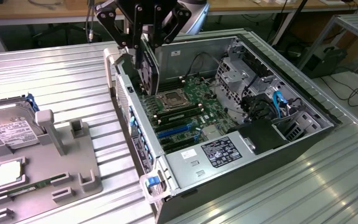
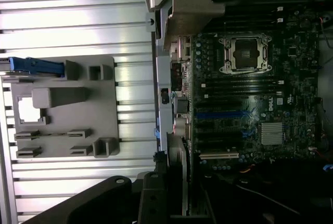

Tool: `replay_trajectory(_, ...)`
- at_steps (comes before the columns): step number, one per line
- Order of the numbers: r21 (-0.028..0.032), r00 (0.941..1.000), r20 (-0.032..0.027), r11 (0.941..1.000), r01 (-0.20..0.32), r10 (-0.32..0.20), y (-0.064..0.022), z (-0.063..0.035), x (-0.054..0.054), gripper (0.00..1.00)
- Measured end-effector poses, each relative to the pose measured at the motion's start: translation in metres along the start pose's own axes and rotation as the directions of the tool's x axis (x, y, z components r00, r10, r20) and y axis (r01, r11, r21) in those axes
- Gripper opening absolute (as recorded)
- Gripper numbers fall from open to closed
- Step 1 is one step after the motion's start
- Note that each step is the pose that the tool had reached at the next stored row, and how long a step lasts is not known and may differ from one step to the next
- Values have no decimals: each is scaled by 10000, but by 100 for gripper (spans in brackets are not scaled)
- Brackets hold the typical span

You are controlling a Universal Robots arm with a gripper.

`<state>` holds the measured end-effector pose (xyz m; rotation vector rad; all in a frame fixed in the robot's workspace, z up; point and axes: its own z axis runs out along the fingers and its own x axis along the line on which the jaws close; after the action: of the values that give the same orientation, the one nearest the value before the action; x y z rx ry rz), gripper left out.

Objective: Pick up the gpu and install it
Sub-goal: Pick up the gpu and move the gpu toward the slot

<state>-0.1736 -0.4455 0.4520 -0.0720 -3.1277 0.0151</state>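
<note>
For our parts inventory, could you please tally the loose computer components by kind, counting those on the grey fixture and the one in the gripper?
gpu: 1
hard drive: 1
CPU: 1
RAM stick: 1
Total: 4

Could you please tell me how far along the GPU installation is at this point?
Done: the gpu is lifted, clear of the grey holder. In hand: the gripper has its jaws clamped on it, holding it on edge over the open case, above the motherboard. Left: it does not look seated in a slot.
</note>
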Motion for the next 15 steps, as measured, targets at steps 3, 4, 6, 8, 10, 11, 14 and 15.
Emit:
replay_trajectory(3,0,10000,0,10000,0,0,1,0,-30,28)
replay_trajectory(4,0,10000,0,10000,0,0,2,0,-39,28)
replay_trajectory(6,0,10000,0,10000,0,0,3,0,-57,28)
replay_trajectory(8,0,10000,0,10000,-1,1,3,0,-75,28)
replay_trajectory(10,0,10000,0,10000,-1,1,4,0,-93,28)
replay_trajectory(11,1,10000,0,10000,-1,1,5,0,-102,28)
replay_trajectory(14,1,10000,0,10000,-1,1,6,1,-134,28)
replay_trajectory(15,1,10000,1,10000,-1,1,6,1,-142,28)
